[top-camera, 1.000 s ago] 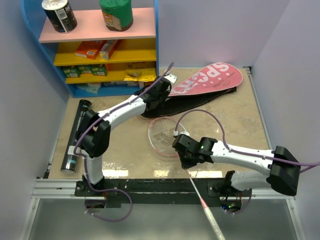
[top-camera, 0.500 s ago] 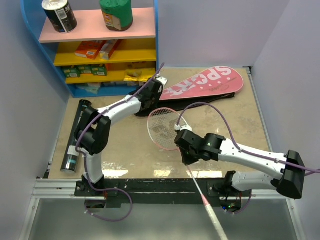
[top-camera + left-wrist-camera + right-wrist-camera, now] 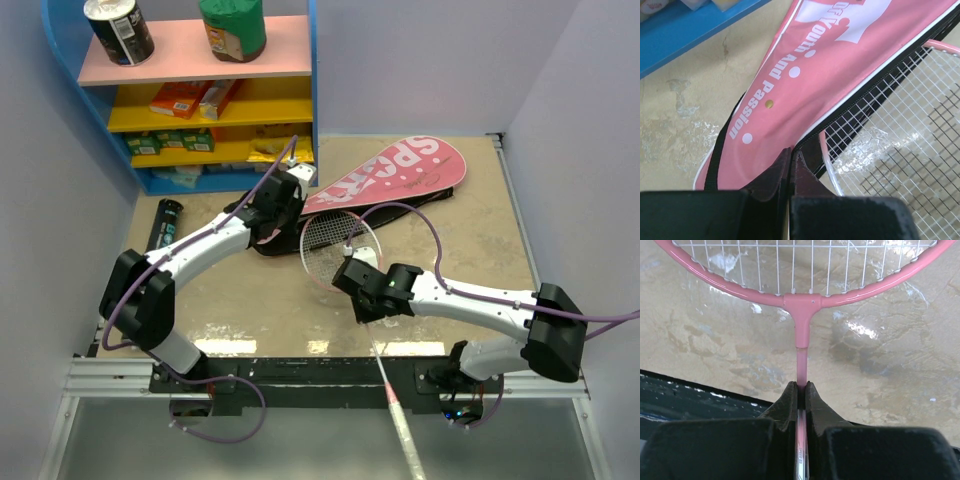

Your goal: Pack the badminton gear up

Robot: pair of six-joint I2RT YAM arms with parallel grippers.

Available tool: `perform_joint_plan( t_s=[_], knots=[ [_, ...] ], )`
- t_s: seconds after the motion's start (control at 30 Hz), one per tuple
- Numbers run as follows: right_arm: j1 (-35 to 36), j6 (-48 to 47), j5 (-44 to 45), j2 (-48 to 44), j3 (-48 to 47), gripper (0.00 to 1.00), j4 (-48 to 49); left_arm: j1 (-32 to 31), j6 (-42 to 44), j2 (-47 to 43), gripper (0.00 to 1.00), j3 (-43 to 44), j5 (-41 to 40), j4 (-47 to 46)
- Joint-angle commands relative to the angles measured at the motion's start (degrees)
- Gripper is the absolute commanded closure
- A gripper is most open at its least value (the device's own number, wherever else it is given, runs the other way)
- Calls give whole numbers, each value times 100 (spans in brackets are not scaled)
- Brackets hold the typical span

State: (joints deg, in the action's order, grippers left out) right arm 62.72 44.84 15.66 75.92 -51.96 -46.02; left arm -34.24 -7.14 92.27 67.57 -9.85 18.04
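**Top view.** Left pincer [image 3: 272, 210] is clenched on the black-edged mouth of the pink cover [image 3: 400, 172]. The cover runs from mid-worktop [image 3: 470, 250] toward the far right corner. Right pincer [image 3: 352, 277] grasps the shaft of a pink racket [image 3: 335, 243], whose head is at the cover's mouth and whose handle overhangs the near edge. Black tube [image 3: 163, 217] lies unpacked by the left edge, near the shelf unit [image 3: 310, 90]. Second racket and shuttlecock not seen. Judged roughly midway.

**Left wrist.** Flap pinched up; the racket strings seem partly under its rim.

**Right wrist.** Shaft gripped just below the T-joint. There is open room on the right, while the arms crowd the centre.
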Motion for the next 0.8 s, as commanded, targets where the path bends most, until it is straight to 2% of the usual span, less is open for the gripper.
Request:
perform_joint_plan(
  t_s=[0.0, 0.13, 0.37, 0.53, 0.77],
  knots=[
    [-23, 209, 297, 37, -314, 100, 304, -126, -306, -578, 100, -209, 229, -82],
    [-207, 271, 481, 142, -297, 100, 515, -434, -630, -1078, 100, -717, 133, -2],
    [-970, 96, 745, 327, -367, 100, 919, -1294, -1140, -1580, 100, -1448, 9, -55],
    [-1490, -396, 1053, 633, -402, 100, 1411, -1770, -1632, -2054, 100, -2001, 124, -170],
    [-2236, -1126, 1141, 1196, -525, 100, 2534, -2902, -2371, -2459, 100, -2520, -44, -108]
  ],
)
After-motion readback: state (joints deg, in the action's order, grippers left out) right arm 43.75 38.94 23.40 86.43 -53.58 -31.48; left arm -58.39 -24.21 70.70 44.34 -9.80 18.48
